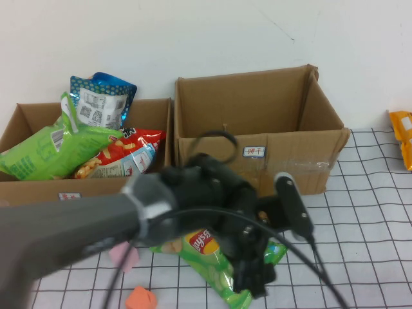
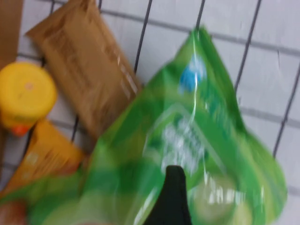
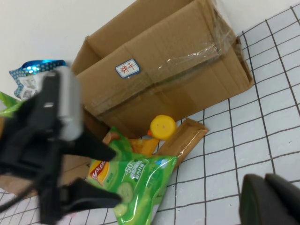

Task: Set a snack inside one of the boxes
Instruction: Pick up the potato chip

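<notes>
A green Lay's chip bag point(image 1: 212, 257) lies on the checked table in front of the two boxes; it also shows in the left wrist view point(image 2: 201, 136) and the right wrist view point(image 3: 138, 180). My left gripper point(image 1: 254, 273) is over it, open, with its black fingers over the middle of the bag. The left wrist view shows one fingertip point(image 2: 173, 197) against the bag. The right cardboard box point(image 1: 257, 138) is empty. The left box point(image 1: 38, 187) holds several snack bags. My right gripper point(image 3: 272, 201) is shut and empty above bare table.
A yellow-capped bottle point(image 3: 162, 126), a brown packet point(image 3: 185, 138) and an orange packet point(image 2: 44, 150) lie between the green bag and the right box. An orange snack point(image 1: 402, 135) lies at the far right. A pink piece point(image 1: 125, 254) and an orange piece point(image 1: 140, 299) lie at the front left.
</notes>
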